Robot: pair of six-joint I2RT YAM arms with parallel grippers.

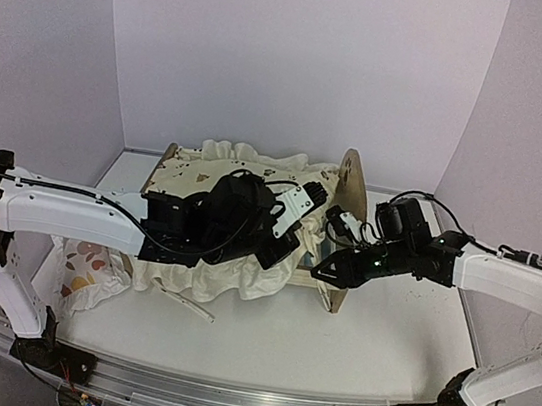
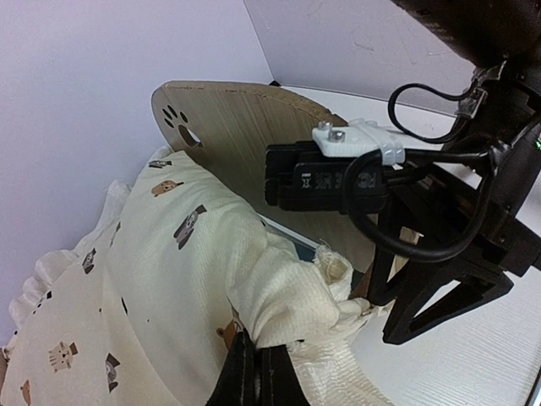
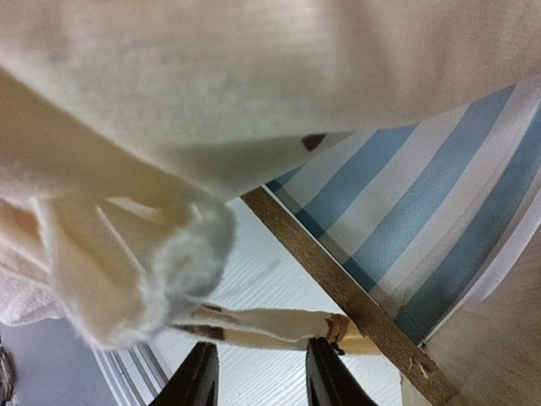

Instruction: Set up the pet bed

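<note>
The pet bed stands mid-table, its arched wooden headboard [image 1: 352,189] on the right and its low footboard [image 1: 168,160] on the left. The cream animal-print cushion [image 1: 231,268] is draped over it and hangs off the front. My left gripper [image 1: 279,253] is shut on a bunched corner of the cushion [image 2: 287,296] near the headboard [image 2: 245,127]. My right gripper [image 1: 327,270] is open [image 3: 258,376] low at the bed's front right. A cushion tie [image 3: 279,326] lies just past its fingertips, beside the wooden side rail [image 3: 338,283] and the blue-and-white striped base [image 3: 423,220].
The small white pillow with orange-brown prints [image 1: 89,273] lies on the table at the front left. A loose cushion tie [image 1: 186,304] trails on the table in front of the bed. The two grippers are close together. White walls enclose the table.
</note>
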